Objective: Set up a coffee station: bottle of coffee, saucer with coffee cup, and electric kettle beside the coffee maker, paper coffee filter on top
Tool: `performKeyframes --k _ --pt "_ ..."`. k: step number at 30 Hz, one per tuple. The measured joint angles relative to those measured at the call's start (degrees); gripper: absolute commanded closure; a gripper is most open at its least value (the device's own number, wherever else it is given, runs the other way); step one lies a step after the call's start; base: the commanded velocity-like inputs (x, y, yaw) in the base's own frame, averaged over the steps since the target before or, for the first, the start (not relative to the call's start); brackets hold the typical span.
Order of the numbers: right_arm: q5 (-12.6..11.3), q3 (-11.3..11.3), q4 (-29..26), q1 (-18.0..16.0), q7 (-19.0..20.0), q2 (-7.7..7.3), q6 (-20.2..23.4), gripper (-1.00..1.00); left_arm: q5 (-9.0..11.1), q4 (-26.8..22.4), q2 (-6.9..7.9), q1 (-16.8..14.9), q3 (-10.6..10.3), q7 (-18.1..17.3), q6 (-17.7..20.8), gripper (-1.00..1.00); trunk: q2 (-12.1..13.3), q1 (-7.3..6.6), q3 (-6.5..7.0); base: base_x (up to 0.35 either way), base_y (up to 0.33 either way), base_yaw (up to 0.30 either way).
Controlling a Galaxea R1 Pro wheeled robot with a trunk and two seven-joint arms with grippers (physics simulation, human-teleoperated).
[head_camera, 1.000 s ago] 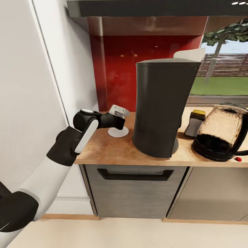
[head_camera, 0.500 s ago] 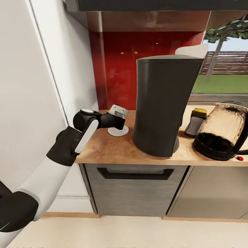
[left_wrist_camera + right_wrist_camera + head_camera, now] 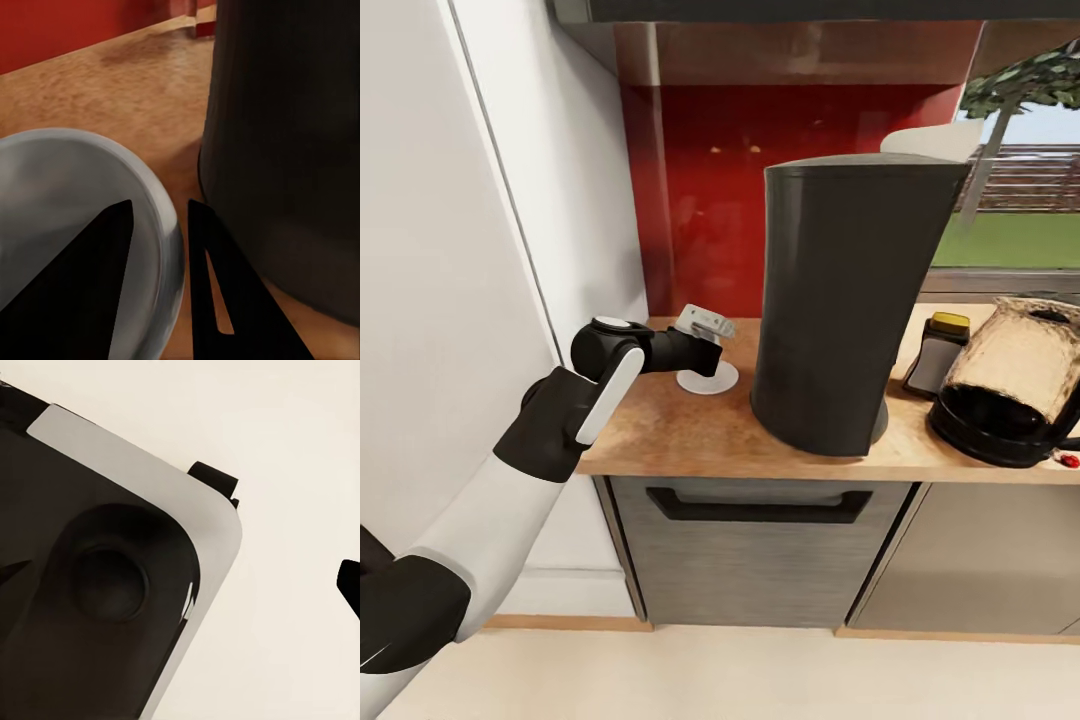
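**Saucer at the coffee maker; cup not yet accounted for**

On the light wood-coloured counter (image 3: 690,430) with dark grey cabinet fronts, the tall black drip coffee maker (image 3: 840,300) stands in place. A pale paper edge peeks above its far top corner; whether that is the coffee filter cannot be told. On its far side sit the small dark bottle of coffee with a yellow cap (image 3: 937,352) and, next to that, the rounded clear glass electric kettle with a black base (image 3: 1015,385), so those placements look done.

The left gripper (image 3: 705,340) hangs over the small round white saucer (image 3: 707,378), which lies on the counter just beside the coffee maker. In the left wrist view its two black fingers (image 3: 217,292) straddle the saucer's rim (image 3: 161,225), one over the dish and one outside it, with a gap between them; they appear parted rather than clamped, though contact with the rim cannot be ruled out. The right gripper's state cannot be told from its wrist view.

The saucer's visible surface is bare and the kettle looks empty. Judging by this, the cup remains to be set on the saucer.
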Motion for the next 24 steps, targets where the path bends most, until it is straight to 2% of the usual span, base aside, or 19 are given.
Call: performKeyframes --k 24 --pt "0.0 0.0 0.0 0.0 0.0 0.00 0.1 -1.00 0.0 0.0 0.39 0.0 0.0 0.0 0.0 1.00 0.0 0.00 -0.10 0.003 0.006 0.000"
